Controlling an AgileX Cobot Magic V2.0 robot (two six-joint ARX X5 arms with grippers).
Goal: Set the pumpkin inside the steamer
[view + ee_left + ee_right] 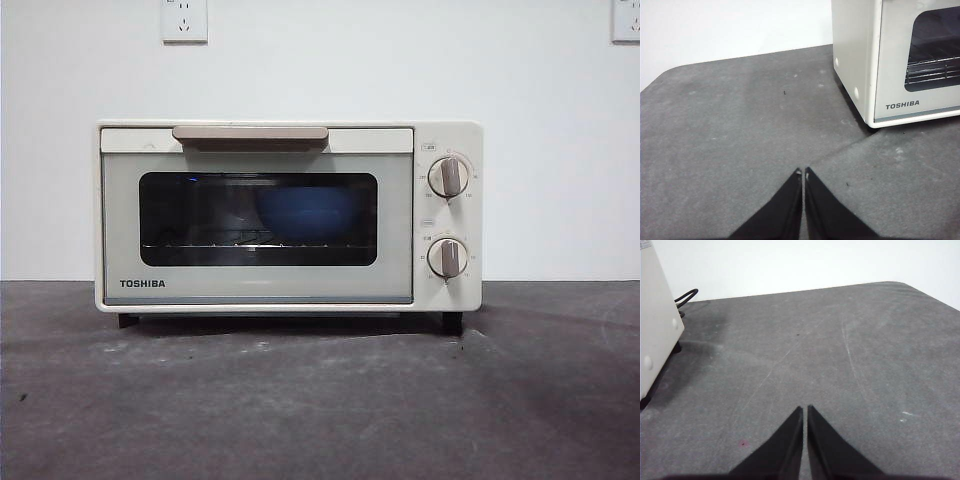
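The cream-white boxy Toshiba steamer [288,215] stood square on the dark grey surface [320,400], its door shut, the beige handle [250,133] along the top edge of the door and the two round knobs [448,177] stacked on the side panel. Its long axis ran side to side across the front view, and its dark glass window faced straight toward that camera.

Through the glass a rounded blue shape [305,213] sat on the wire rack; the window was dim, so it could be a bowl, but that is only a guess. The pumpkin was not visible in any view: not on the surface, not in either hand, and nothing orange showed behind the glass.

The left hand [803,172] hung above bare surface near one front corner of the steamer, its two black jaws pressed together and holding nothing. The right hand [804,410] hung above the surface off the steamer's other side, well apart from it, its jaws likewise closed and empty. A black cable [686,296] looped behind the steamer.

By this showing either nothing had begun or the work was over. With the door closed and both hands idle, no step looked under way, and the pumpkin's whereabouts could not be settled from these views.
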